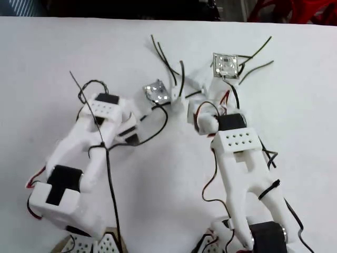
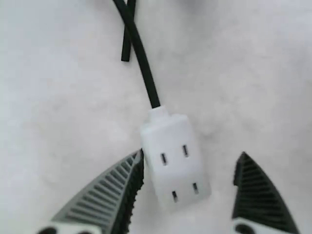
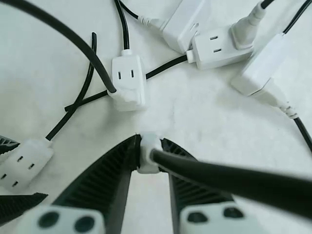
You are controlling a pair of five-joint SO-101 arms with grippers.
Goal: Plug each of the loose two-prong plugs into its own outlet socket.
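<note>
Cords [image 1: 182, 79] tangle on the white surface [image 1: 42, 63] toward its far edge in my high view, with both arms over them. On the left wrist view, my left gripper [image 2: 191, 158] stands wide around a white outlet block [image 2: 175, 163], one finger just beside it. On the right wrist view, my right gripper [image 3: 148, 141] is clamped on a white plug [image 3: 147, 158], with a free socket [image 3: 129, 78] nearby.

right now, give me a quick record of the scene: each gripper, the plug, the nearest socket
left gripper: open, fingers either side of a white outlet block, both slot pairs empty
right gripper: shut on a white plug with a black cord
free socket: white, slots empty, ahead of the held plug
task state: held plug not yet inserted
</note>
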